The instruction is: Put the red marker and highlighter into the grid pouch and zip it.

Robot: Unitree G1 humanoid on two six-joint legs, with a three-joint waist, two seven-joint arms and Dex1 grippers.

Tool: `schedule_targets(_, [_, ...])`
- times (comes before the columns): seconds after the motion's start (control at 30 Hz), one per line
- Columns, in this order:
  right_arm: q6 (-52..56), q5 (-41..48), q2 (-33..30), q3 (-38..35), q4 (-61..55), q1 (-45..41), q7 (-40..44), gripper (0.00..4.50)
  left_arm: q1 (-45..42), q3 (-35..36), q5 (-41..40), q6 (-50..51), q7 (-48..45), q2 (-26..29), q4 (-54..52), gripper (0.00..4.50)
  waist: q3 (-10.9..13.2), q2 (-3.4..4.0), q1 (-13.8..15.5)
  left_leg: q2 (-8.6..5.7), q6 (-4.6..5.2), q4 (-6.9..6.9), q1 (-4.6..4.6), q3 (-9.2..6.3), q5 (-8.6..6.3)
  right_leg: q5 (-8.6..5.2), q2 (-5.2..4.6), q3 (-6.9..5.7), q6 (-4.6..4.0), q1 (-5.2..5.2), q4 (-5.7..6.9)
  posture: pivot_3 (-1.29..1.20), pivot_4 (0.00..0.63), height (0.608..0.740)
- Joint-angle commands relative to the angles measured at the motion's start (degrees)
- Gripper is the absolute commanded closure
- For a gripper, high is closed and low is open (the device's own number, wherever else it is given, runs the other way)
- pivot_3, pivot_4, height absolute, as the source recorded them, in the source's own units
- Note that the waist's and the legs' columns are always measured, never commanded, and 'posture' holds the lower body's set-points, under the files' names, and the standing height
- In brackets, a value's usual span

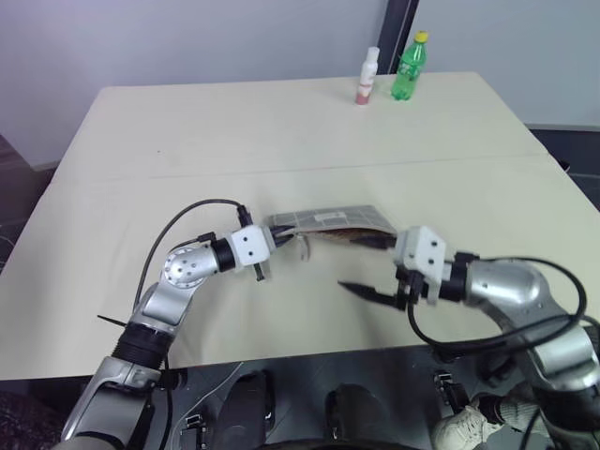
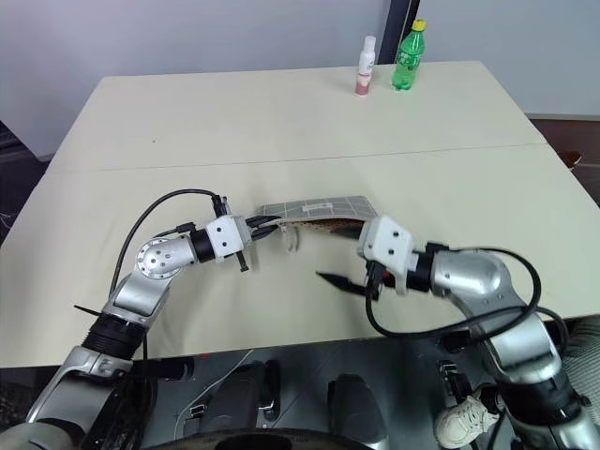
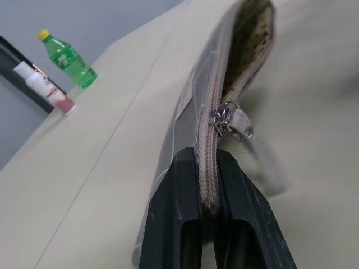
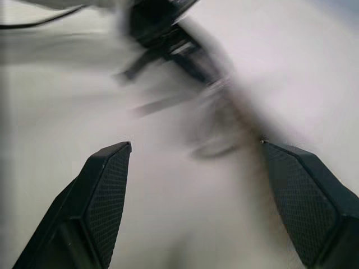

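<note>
Left wrist view: the left hand (image 3: 208, 193) pinches the woven zipper end of the grid pouch (image 3: 193, 106), flat grey fabric with white lines, its mouth gaping beyond the metal slider and pale strap (image 3: 263, 159). The right hand (image 1: 375, 292), textured black pads spread wide and empty, hangs just beside the pouch above the smooth cream table (image 1: 281, 131); a green plastic bottle (image 1: 409, 66) stands well beyond the pouch.

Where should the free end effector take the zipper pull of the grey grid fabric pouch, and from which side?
Pinch the pale pull strap hanging beside the slider, coming from the pouch's open, unzipped end; it dangles free, and the left end effector clamps the zipped end.
</note>
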Motion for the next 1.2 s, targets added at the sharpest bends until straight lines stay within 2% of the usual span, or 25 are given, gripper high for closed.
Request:
schedule_targets(0.03, [2.8, -0.5, 3.0, 2.2, 2.5, 1.6, -4.7, 0.7, -2.5, -2.0, 2.5, -2.8, 0.6, -0.9, 0.4, 4.5, 0.0, -0.01, -0.1, 0.0, 0.0, 0.0, 0.0, 0.0, 0.0, 0.02, 0.0, 0.0, -0.04, -0.01, 0.0, 0.0, 0.15, 0.74])
schedule_targets(0.07, [3.0, -0.9, 3.6, 3.0, 3.4, 1.7, -5.5, 0.7, -2.8, -2.3, 2.9, -3.3, 0.6, -1.0, 0.7, 4.5, 0.0, -0.01, -0.1, 0.0, 0.0, 0.02, 0.0, 0.0, 0.0, 0.03, 0.0, 0.0, -0.05, -0.01, 0.0, 0.0, 0.15, 0.74])
schedule_targets(0.17, [5.2, -1.9, 11.2, 6.4, 9.8, -2.1, -11.3, 0.7, -4.5, -3.6, 4.2, -3.6, 1.0, -2.2, 1.6, 4.5, 0.0, -0.01, -0.3, 0.0, 0.0, 0.0, 0.0, 0.01, 0.01, 0.03, 0.01, 0.01, -0.05, -0.03, 0.0, 0.0, 0.15, 0.74])
schedule_targets(0.27, [7.9, -0.5, 17.4, 5.9, 13.3, -6.8, -15.2, 0.7, -5.6, -4.2, 5.3, -4.2, 1.2, -2.6, 2.3, 4.5, 0.0, -0.01, -0.3, 0.0, 0.0, -0.02, -0.04, 0.02, 0.02, 0.03, 0.04, 0.04, -0.04, -0.13, 0.05, 0.0, 0.15, 0.74])
schedule_targets(0.37, [8.7, -3.1, 18.9, 6.8, 16.3, -10.0, -18.3, 0.7, -6.5, -4.7, 6.1, -4.5, 1.7, -2.9, 3.0, 4.5, 0.0, -0.02, 0.0, -0.01, 0.0, -0.03, -0.06, 0.02, 0.01, 0.03, 0.05, 0.03, -0.04, -0.15, 0.02, 0.0, 0.15, 0.74])
schedule_targets(0.53, [10.4, 3.6, 25.0, 2.7, 16.3, -11.8, -19.7, 0.7, -7.2, -4.9, 7.1, -4.1, 2.9, -3.6, 3.1, 4.5, 0.0, -0.02, 0.0, -0.02, 0.01, -0.04, -0.09, 0.02, 0.01, 0.02, 0.05, 0.01, -0.03, -0.16, 0.02, 0.0, 0.15, 0.74])
schedule_targets(0.73, [10.5, 6.1, 27.0, 3.5, 16.6, -12.7, -18.4, 0.7, -6.4, -5.5, 7.9, -3.9, 3.6, -4.2, 2.3, 4.5, 0.0, -0.02, -0.1, -0.02, 0.01, -0.05, -0.09, 0.02, 0.01, 0.03, 0.06, 0.01, -0.03, -0.17, 0.02, 0.0, 0.15, 0.74])
schedule_targets(0.77, [10.5, 6.3, 27.4, 3.2, 17.3, -13.2, -19.0, 1.2, -6.4, -5.5, 7.9, -3.8, 3.7, -4.2, 2.2, 4.5, 0.0, -0.02, -0.1, -0.02, 0.01, -0.05, -0.09, 0.02, 0.01, 0.03, 0.06, 0.01, -0.03, -0.17, 0.02, 0.0, 0.15, 0.74])
schedule_targets(0.8, [10.5, 6.3, 27.6, 3.0, 17.9, -13.5, -19.3, 1.45, -6.3, -5.5, 7.9, -3.8, 3.8, -4.2, 2.2, 4.5, 0.0, -0.02, -0.1, -0.02, 0.01, -0.05, -0.09, 0.02, 0.01, 0.03, 0.06, 0.01, -0.03, -0.17, 0.02, 0.0, 0.15, 0.74])
schedule_targets(0.87, [10.4, 6.1, 27.3, 2.9, 18.4, -13.8, -19.2, 2.32, -6.3, -5.5, 7.9, -3.7, 4.0, -4.1, 2.0, 4.5, 0.0, -0.02, -0.1, -0.02, 0.01, -0.05, -0.09, 0.02, 0.01, 0.03, 0.06, 0.01, -0.03, -0.18, 0.03, 0.0, 0.15, 0.74])
schedule_targets(1.0, [10.0, 5.3, 24.6, 2.9, 18.2, -12.3, -18.3, 4.38, -6.0, -5.2, 8.0, -3.6, 4.4, -3.7, 1.9, 4.5, 0.0, -0.02, 0.0, -0.01, 0.01, -0.05, -0.1, 0.03, 0.01, 0.03, 0.05, 0.02, -0.03, -0.18, 0.03, 0.0, 0.15, 0.74])
schedule_targets(1.2, [6.7, 3.9, 14.0, -5.1, 23.3, -10.8, -16.1, 4.46, -5.4, -3.1, 7.4, -3.9, 5.0, -1.3, 3.2, 4.5, 0.0, -0.01, 0.0, -0.02, 0.01, -0.04, -0.1, 0.05, 0.01, 0.03, 0.03, 0.02, -0.03, -0.17, 0.01, 0.0, 0.15, 0.74])
